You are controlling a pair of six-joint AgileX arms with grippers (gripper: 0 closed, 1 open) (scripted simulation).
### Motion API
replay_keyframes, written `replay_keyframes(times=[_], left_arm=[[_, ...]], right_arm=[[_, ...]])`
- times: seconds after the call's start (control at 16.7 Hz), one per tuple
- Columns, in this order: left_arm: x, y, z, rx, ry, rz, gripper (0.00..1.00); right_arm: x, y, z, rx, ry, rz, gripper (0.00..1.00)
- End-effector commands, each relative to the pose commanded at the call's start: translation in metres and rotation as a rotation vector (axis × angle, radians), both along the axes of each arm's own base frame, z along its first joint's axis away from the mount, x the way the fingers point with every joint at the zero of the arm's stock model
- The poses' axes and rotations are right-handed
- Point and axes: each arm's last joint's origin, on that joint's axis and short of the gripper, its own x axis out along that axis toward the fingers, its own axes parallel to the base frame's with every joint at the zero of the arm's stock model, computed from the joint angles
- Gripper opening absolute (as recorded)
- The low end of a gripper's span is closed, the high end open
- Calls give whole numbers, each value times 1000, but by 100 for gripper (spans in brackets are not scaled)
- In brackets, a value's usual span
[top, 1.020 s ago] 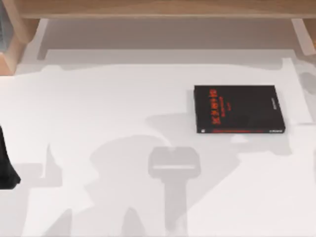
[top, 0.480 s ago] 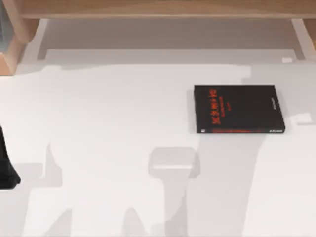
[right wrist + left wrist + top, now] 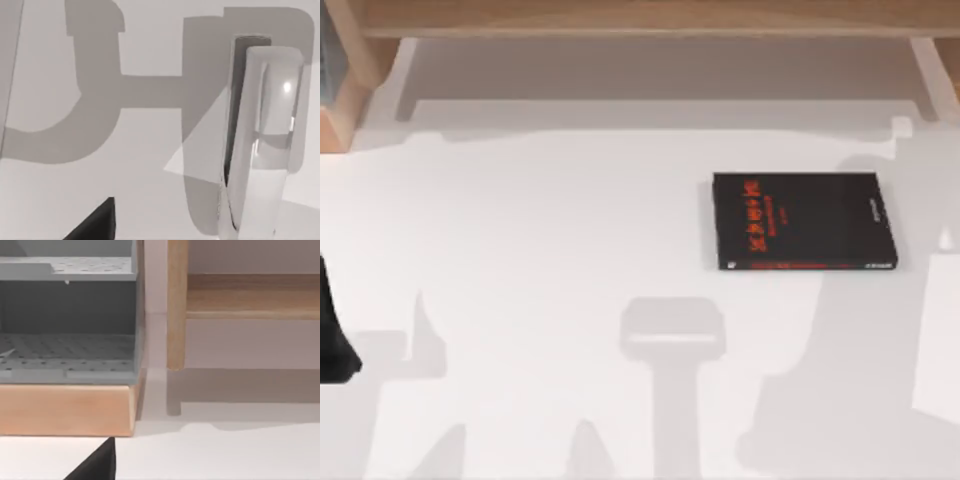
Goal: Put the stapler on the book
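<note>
Black cover, red lettering: the book (image 3: 805, 222), lying flat on the white worktop (image 3: 550, 230), right of centre in the top view, its long edges running across the frame. Nothing rested on it.

Light grey, glossy: the stapler (image 3: 260, 135), narrow and long with rounded ends, in the right wrist view. It lay on the worktop close beneath that camera, a dark seam along one side. Nothing touched it, and it was not yet on the book.

Handling, as a judgement: stiff, small and fairly light, but smooth-skinned and likely slippery. It is best taken across its narrow width near the middle of its length, so that it hangs level. A grip near one rounded end could let it swing or slide out. The hinged top may give a little under pressure.

Right gripper: over the stapler by the evidence of its wrist camera. How far open it stood could not be told, and it appeared to hold nothing.

Left arm (image 3: 332, 335): parked at the left edge of the top view. Its wrist camera faced a wooden shelf (image 3: 65, 410) and a grey perforated bin (image 3: 67, 347). The state of the left gripper could not be told.
</note>
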Motion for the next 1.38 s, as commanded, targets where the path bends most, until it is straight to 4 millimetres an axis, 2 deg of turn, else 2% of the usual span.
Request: replay_keyframes(times=[0.78,1.14,1.38], left_arm=[[0,0,0,0,0,0,100],[0,0,0,0,0,0,100],[0,0,0,0,0,0,100]], right_arm=[[3,2,0,-1,1,1,100],[-2,1,2,0,3,2,100],[-3,0,-11,0,1,1,100]])
